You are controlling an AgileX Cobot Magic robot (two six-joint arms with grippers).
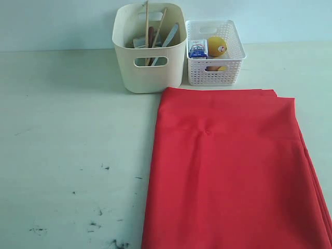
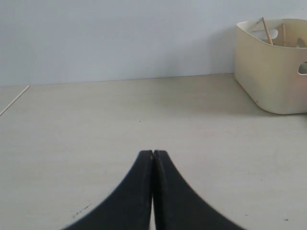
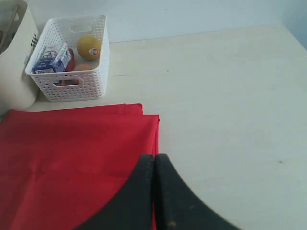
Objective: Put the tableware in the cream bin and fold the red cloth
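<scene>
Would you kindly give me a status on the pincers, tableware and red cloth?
Left pincer shut, empty. Right pincer shut, empty, above folded red cloth edge. Tableware in cream bin. Nothing blocking.

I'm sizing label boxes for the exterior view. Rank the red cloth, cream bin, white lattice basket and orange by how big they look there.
1. red cloth, by far, though it also lies nearest the camera
2. cream bin
3. white lattice basket, beside the bin at about the same depth, so the comparison is fair
4. orange

Closed left claw (image 2: pixel 152 154), cream bin (image 2: pixel 268 72) well apart
</scene>
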